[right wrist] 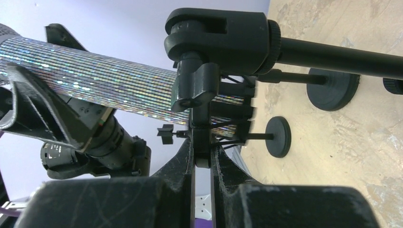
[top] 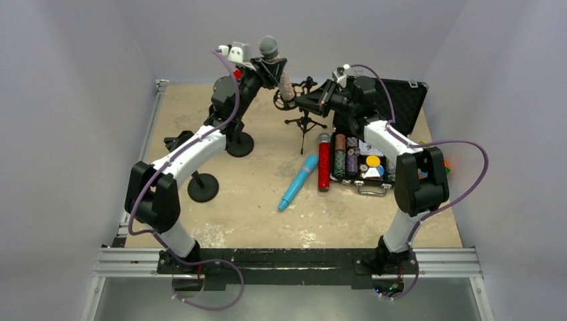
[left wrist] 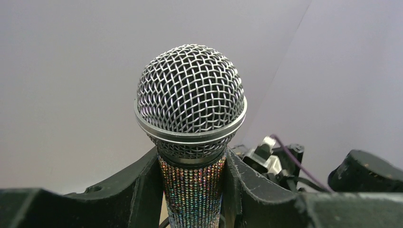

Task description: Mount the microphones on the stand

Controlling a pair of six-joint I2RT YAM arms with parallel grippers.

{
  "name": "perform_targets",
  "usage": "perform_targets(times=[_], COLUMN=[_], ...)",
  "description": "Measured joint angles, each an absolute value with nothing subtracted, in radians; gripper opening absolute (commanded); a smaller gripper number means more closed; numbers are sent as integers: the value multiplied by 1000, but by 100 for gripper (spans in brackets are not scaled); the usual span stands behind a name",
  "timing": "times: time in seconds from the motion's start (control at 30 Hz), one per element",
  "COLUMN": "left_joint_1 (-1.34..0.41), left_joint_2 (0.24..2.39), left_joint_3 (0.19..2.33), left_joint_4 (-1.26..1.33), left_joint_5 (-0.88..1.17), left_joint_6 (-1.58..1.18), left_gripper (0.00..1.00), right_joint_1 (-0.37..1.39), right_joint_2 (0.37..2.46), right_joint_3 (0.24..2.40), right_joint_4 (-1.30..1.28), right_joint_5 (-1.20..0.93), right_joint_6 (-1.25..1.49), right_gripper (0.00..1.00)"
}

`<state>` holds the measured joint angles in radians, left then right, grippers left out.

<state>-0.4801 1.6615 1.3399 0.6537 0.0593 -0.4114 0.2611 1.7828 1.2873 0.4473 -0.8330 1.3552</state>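
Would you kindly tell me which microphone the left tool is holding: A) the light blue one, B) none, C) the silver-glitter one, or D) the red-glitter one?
C: the silver-glitter microphone sits clamped in the left tool, while the blue microphone and red microphone lie on the table; the right tool grips the stand clip.

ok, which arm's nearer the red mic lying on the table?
Right. The right arm grips the stand clip just behind the red mic; the left arm holds the silver mic raised, farther back-left.
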Motion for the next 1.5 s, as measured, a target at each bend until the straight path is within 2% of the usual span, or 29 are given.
perform_targets(times=[0.43, 0.63, 0.93, 1.1, 1.5], left_joint_1=[-545, -574, -542, -536, -579], left_joint_2=[1673, 1702, 1710, 1685, 1734], left_joint_3=[1326, 1419, 1391, 1336, 1478], left_joint_4=[638, 501, 556, 590, 404], left_joint_5=[-2, -57, 70, -15, -125], left_joint_6=[-285, -224, -275, -356, -302], left_gripper=[0, 0, 0, 0, 0], right_joint_1=[261, 260, 260, 255, 253], right_joint_2=[1783, 1783, 1783, 1783, 1783], right_joint_3=[1269, 1269, 1267, 1260, 1256], right_joint_4=[477, 479, 479, 490, 496], right_joint_5=[-849, -849, -858, -870, -876], right_joint_6=[1354, 1354, 1353, 1353, 1354], right_gripper=[0, 0, 0, 0, 0])
